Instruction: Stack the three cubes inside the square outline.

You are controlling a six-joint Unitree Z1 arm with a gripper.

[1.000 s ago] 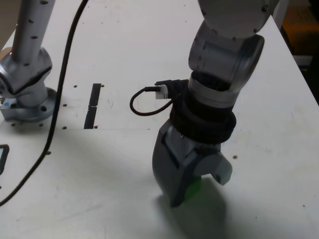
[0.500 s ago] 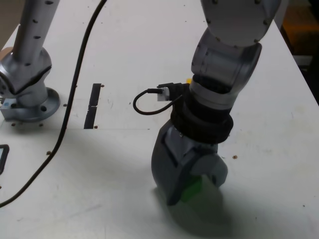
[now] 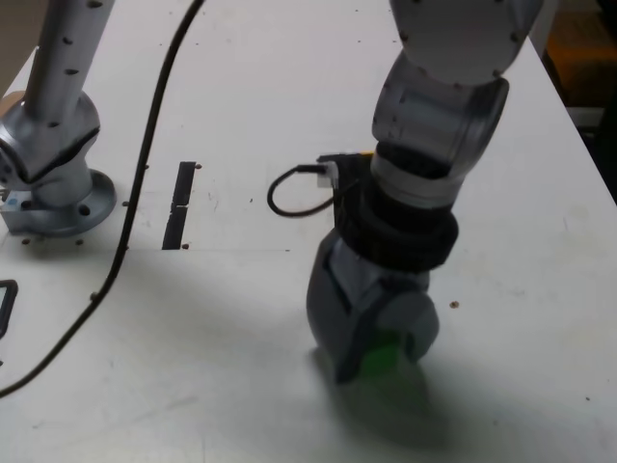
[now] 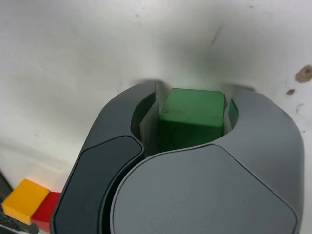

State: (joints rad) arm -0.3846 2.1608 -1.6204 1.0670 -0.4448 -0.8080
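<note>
While our pincer (image 3: 378, 359) points down at the white table (image 3: 241, 328), we see it clenched on the green cube (image 4: 192, 114), which sits between its jaws low at the tabletop. Near the wrist view's edge, the yellow cube (image 4: 23, 200) touches the red cube (image 4: 48, 211).

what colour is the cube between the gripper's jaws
Green; the cube shows best in the wrist view.

Green cube (image 3: 382, 355) partly hidden by jaws; red cube (image 4: 45, 210) largely covered; square outline (image 3: 6, 307) cut by frame edge.
</note>
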